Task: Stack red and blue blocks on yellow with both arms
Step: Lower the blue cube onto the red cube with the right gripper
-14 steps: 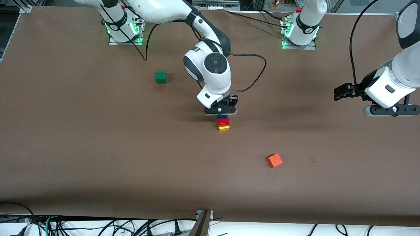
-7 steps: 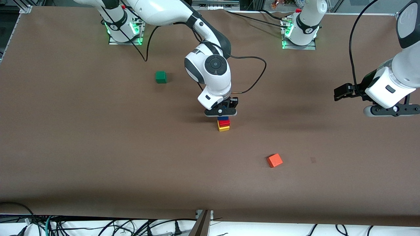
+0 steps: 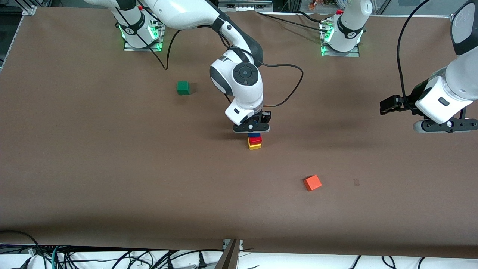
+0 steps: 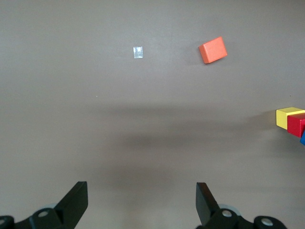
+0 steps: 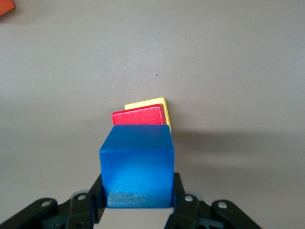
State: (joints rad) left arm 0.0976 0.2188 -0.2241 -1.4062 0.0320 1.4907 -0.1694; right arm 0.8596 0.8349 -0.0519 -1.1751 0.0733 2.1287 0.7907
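Front view first: near the middle of the frame the right gripper hangs directly over a short stack, its fingers clamped on the blue block. Under it sits the red block, and the red block rests on the yellow block, which stands on the brown table. Whether blue is touching red or hovering just above it is hard to judge from this angle. At the right edge of the frame the left gripper waits over bare table. A green cube sits in the upper left part of the frame and an orange cube lower right of centre (neither belongs to the task).

Left wrist view: the left gripper shows its two fingers spread wide with nothing between them. The orange cube lies toward the upper right, and the stack peeks in at the right edge, with the yellow block and the red block visible.

Right wrist view: the blue block fills the lower centre, pinched between the fingers of the right gripper. Above it in the frame, the red block and the yellow block show slightly offset.

The step in hand looks like the last placement, blue onto red. The next move calls for settling blue squarely on red, then releasing gently and lifting straight up so the stack is not nudged.
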